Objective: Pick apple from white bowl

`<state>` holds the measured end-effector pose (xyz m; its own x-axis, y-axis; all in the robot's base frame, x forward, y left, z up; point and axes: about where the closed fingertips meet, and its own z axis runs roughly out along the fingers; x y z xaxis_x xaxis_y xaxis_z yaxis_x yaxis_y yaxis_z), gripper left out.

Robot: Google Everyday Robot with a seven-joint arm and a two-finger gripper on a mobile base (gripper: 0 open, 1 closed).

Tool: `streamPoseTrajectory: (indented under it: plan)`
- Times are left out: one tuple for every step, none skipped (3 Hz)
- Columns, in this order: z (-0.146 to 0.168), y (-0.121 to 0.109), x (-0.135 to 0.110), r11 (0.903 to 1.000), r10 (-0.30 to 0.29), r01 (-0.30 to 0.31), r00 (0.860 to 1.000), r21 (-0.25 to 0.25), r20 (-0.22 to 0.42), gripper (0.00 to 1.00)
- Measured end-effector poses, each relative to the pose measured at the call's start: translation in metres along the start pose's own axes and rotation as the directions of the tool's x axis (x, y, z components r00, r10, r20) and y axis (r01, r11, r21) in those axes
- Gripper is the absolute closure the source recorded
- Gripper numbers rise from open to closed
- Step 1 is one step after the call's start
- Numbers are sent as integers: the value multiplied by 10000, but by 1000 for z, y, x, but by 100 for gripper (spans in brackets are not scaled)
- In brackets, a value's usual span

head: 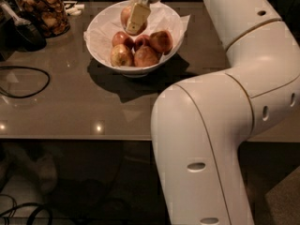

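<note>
The white bowl [99, 50], lined with crinkled white paper, stands on the brown table at the back centre. My gripper [132, 23] reaches down from the top edge over the bowl's far side. It is shut on the pale pinkish-orange apple [125, 15] and holds it just above the other fruit. A cream finger [138, 17] covers the apple's right side. Still in the bowl lie a yellow-green streaked apple [121, 56] and several redder apples [161, 41].
A glass jar [44, 11] of brown snacks stands at the back left beside a dark object [26, 32]. A black cable [28, 81] loops on the table's left. My large white arm [220, 125] fills the right side. The table's front edge [70, 137] runs across the middle.
</note>
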<state>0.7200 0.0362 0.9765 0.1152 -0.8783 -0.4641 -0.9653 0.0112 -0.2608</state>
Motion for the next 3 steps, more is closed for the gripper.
streamPoseTrajectory:
  plan:
    - [-13, 6, -10, 9995, -278, 276, 9995, 133, 174, 100]
    - [-19, 12, -16, 9989, -449, 444, 9986, 170, 278, 100]
    - [-39, 31, -31, 9966, -821, 823, 9949, -2, 589, 100]
